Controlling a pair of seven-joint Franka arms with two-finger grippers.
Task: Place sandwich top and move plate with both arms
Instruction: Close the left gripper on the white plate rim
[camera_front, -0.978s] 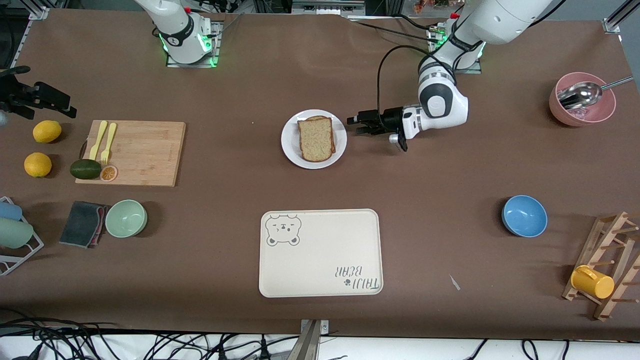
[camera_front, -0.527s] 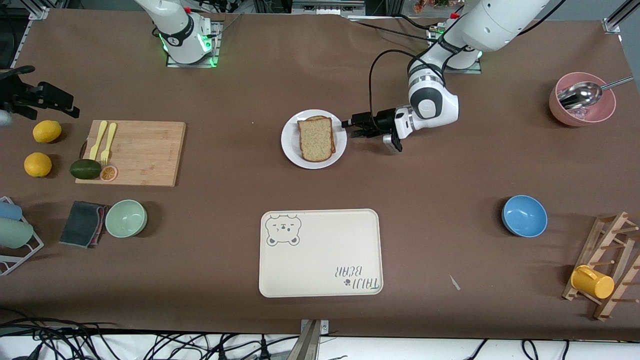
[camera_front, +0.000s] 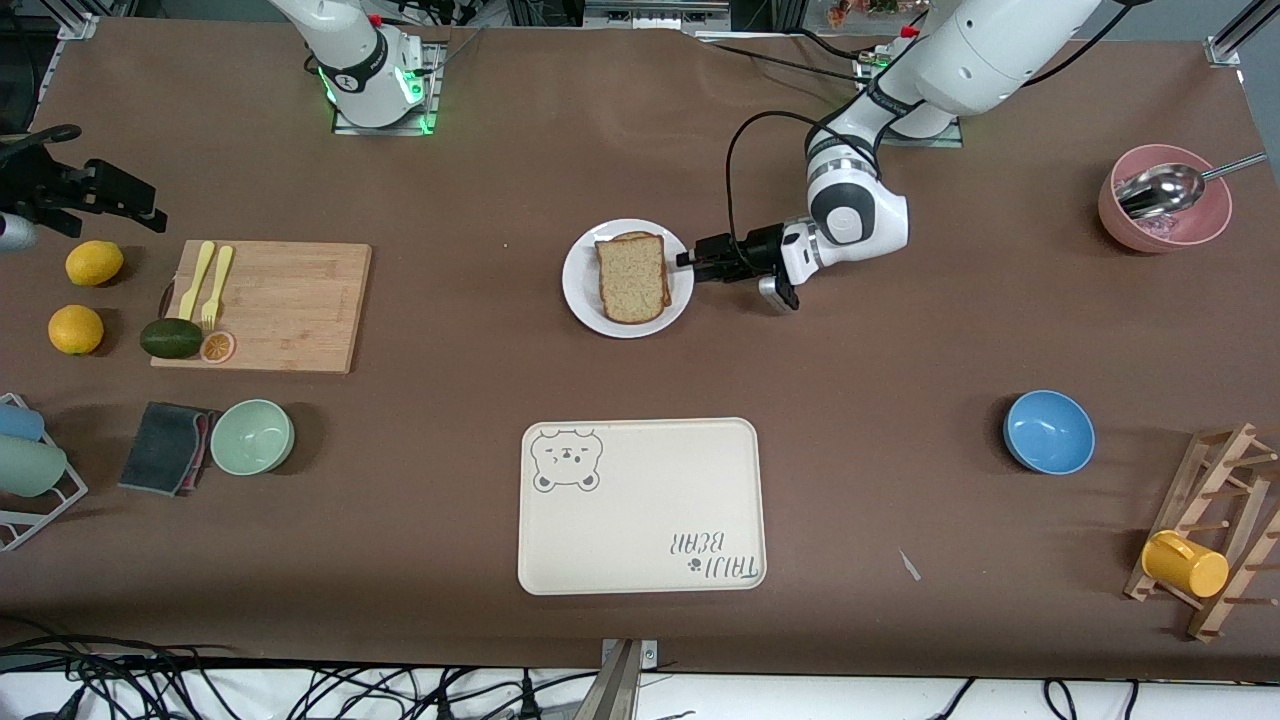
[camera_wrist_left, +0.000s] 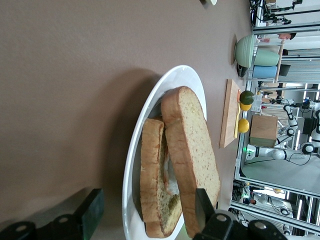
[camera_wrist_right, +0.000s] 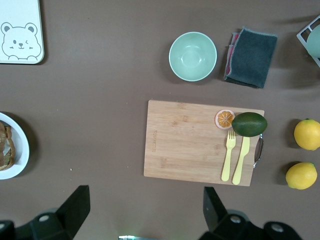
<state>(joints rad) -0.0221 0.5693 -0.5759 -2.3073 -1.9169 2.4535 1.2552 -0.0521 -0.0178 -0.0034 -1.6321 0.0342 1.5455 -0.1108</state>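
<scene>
The white plate (camera_front: 680, 290) lies mid-table with the sandwich top (camera_front: 632, 277) resting on a lower slice. In the left wrist view the plate's rim (camera_wrist_left: 150, 120) and the sandwich top (camera_wrist_left: 192, 145) are close, with filling between the slices. My left gripper (camera_front: 690, 260) is open at the plate's edge toward the left arm's end. In its own view the left gripper (camera_wrist_left: 147, 212) has one finger low by the table and one over the bread. My right gripper (camera_front: 120, 200) is open and empty, held high over the right arm's end; the right gripper (camera_wrist_right: 144, 207) waits.
A wooden board (camera_front: 270, 305) carries yellow cutlery, an avocado and an orange slice. Two lemons (camera_front: 93, 263), a green bowl (camera_front: 252, 436) and a grey cloth lie nearby. The cream bear tray (camera_front: 640, 505) is nearer the camera. A blue bowl (camera_front: 1048, 431), pink bowl (camera_front: 1165, 215) and mug rack stand toward the left arm's end.
My left gripper has moved toward the plate, from a gap beside it to its rim. The right gripper has shifted slightly. Plate and bread have not moved.
</scene>
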